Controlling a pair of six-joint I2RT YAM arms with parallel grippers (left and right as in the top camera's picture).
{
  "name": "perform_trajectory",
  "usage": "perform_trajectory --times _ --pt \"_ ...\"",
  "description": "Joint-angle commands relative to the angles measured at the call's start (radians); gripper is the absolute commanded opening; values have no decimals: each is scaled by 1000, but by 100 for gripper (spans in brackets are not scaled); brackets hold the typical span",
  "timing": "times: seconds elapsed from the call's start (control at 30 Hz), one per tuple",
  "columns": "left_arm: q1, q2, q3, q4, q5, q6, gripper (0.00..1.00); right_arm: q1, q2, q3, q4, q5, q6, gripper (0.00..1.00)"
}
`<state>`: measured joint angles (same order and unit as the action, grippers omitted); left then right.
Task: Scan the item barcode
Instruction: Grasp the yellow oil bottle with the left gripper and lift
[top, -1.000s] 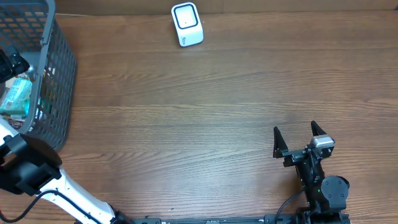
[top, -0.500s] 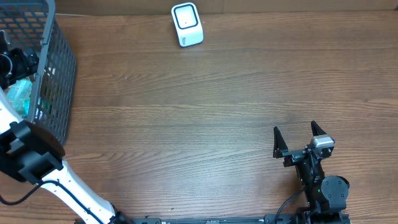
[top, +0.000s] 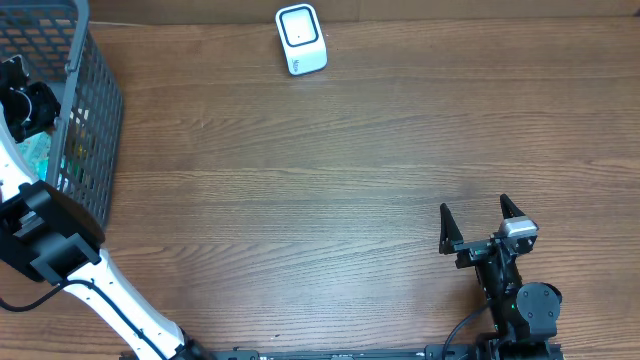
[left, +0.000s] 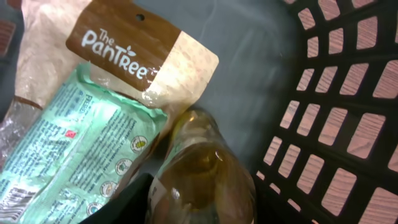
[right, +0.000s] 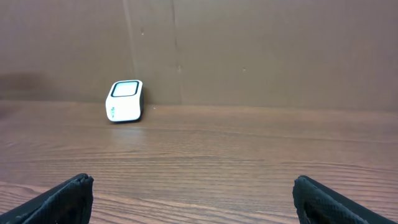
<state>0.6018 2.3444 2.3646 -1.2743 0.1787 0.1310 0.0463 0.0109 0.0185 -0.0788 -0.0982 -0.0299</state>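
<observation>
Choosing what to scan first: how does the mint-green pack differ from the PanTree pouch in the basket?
The mint-green pack is covered in small print and round icons; the PanTree pouch is beige with a brown header and white logo. The PanTree pouch shows a hang hole; the mint-green pack shows none. Both are flat soft packets lying together in the basket.

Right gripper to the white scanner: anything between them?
Nothing but bare wooden tabletop lies between the right gripper and the scanner, as the right wrist view shows.
</observation>
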Motion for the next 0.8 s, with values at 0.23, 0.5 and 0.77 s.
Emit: perform_trajectory --times 0.23,0.5,0.77 --pt "-11 0 10 39 -2 -14 42 -2 -8 -11 5 0 -5 100" --pt "-11 -58 98 45 -2 -125 40 -2 -8 -11 4 -1 -5 100" --pt "-11 -228 221 48 -3 -229 40 -2 -8 -11 4 -1 -5 100"
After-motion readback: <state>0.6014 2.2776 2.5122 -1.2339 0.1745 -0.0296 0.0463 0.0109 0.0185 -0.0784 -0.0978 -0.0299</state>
